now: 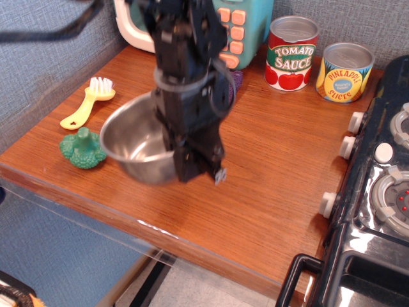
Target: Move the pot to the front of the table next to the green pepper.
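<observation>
Pot (pixel 131 147) is the shiny steel bowl near the front left of the table (pixel 275 192), its left rim just beside the green pepper (pixel 82 149); whether the two touch cannot be told. Its base looks slightly blurred, and whether it rests on the wood or hangs just above it is unclear. The gripper (pixel 199 167) comes down from above on a black arm and is closed on the pot's right-hand rim, the fingers clamping the wall (one seems inside the bowl, one outside, though the black body hides most of them). The bowl is empty inside.

Behind the pepper, toward the left wall, lies a yellow-handled brush (pixel 87 105) with white bristles, apart from the pot. At the back of the table stands a teal toy microwave (pixel 239 29) with orange buttons, partly hidden by the arm, and a sliver of purple cloth (pixel 236 78) shows beside it. To the right stand two tins: a red one reading "TOMATO SAUCE" (pixel 291 54) and a yellow one reading "PINEAPPLE SLICES" (pixel 344 71). A black toy stove (pixel 377 192) with white knobs borders the table's right edge.
</observation>
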Available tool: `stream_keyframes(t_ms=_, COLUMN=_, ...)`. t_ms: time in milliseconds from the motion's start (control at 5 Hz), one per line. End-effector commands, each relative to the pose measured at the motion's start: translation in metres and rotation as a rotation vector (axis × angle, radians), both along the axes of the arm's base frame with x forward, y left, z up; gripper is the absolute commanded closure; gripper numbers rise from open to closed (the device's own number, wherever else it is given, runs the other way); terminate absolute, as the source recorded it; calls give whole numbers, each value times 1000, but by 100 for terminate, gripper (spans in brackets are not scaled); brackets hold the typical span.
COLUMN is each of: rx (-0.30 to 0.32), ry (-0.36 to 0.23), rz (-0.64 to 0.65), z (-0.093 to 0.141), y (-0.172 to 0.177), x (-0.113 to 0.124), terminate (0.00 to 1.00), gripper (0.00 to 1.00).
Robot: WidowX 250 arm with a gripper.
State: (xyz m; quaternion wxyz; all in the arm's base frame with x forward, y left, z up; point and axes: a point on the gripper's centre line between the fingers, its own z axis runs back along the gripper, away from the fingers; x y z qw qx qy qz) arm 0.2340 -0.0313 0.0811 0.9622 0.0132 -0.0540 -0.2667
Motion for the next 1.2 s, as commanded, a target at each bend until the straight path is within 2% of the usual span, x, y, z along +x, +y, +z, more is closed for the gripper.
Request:
stream_keyframes(t_ms=0, rx=64, ry=24, rz=1, z=-20, y=10, x=-3, terminate=0, gripper=100)
stream_keyframes(t_ms=400, rx=88, ry=77, rz=22, z=-33, y=12, x=2, terminate=0, gripper=100)
stream_keyframes(t_ms=600, rx=83, ry=103, rz=16, z=-34, y=8, x=0, terminate=0, gripper=0)
stream_keyframes(t_ms=800, rx=63, ry=104, rz=10, z=-25, y=7, x=0, terminate=0, gripper=0)
stream_keyframes(t_ms=1000, rx=4, ry=49, rz=29, z=1, y=9, x=1, terminate=0, gripper=0)
